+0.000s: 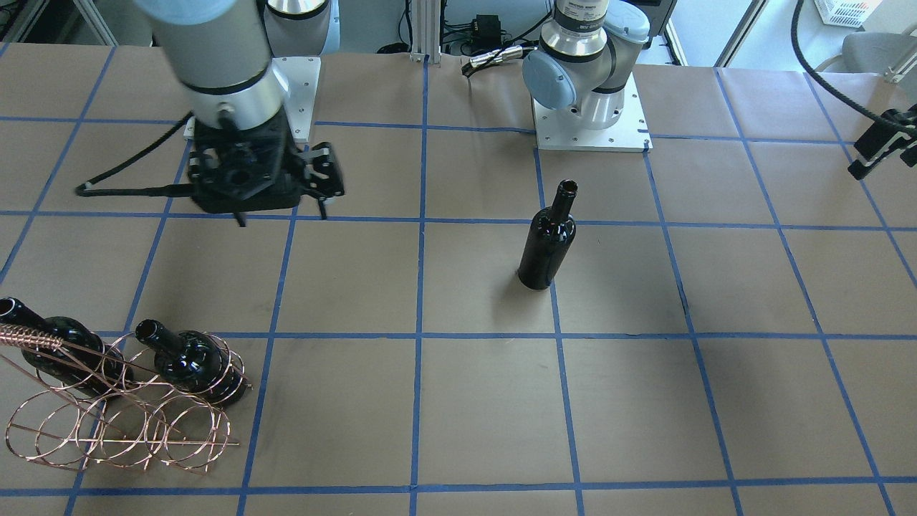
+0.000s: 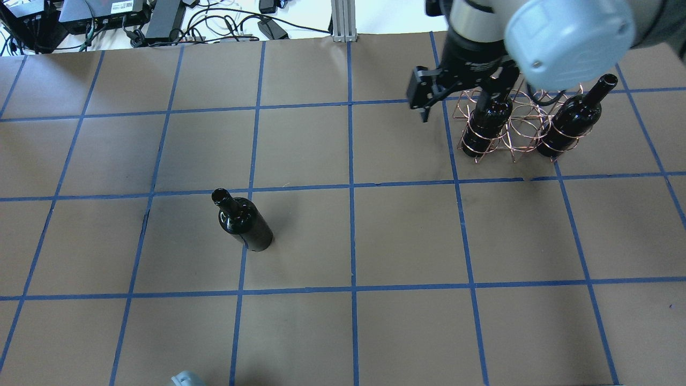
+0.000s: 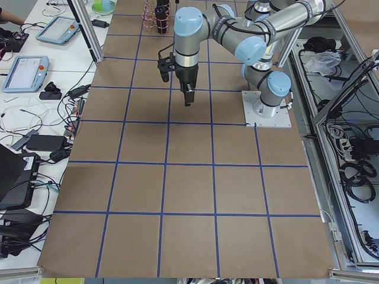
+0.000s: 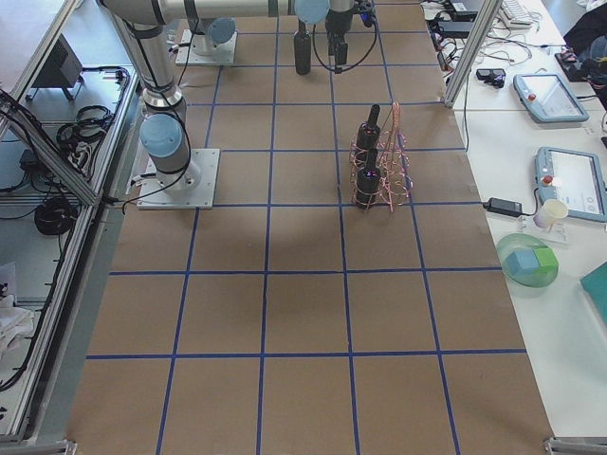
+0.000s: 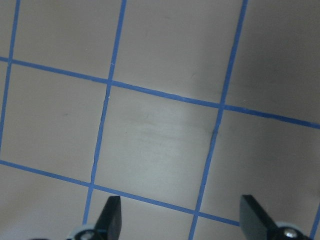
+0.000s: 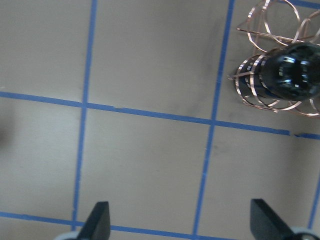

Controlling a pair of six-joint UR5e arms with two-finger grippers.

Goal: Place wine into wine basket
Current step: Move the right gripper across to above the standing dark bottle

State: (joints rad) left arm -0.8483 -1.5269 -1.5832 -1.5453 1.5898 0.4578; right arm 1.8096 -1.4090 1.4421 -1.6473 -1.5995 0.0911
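Observation:
One wine bottle [image 1: 548, 247] stands upright and alone on the brown table, also in the overhead view [image 2: 244, 222]. The copper wire wine basket [image 2: 522, 126] sits at the table's far right, seen too in the front view [image 1: 122, 430]. Two more black bottles [image 2: 485, 123] [image 2: 576, 120] lie in its outer hoops, with empty hoops between them. My right gripper [image 2: 426, 96] hangs open and empty high beside the basket's left side; its wrist view [image 6: 180, 215] shows one basketed bottle [image 6: 292, 75]. My left gripper [image 5: 182, 210] is open and empty over bare table; the standing bottle is out of its view.
The table is covered in brown paper with a blue tape grid. The left arm's base plate [image 1: 591, 132] stands just behind the standing bottle. The left gripper shows at the front view's right edge [image 1: 877, 150]. Cables and power bricks [image 2: 161, 21] lie beyond the far edge.

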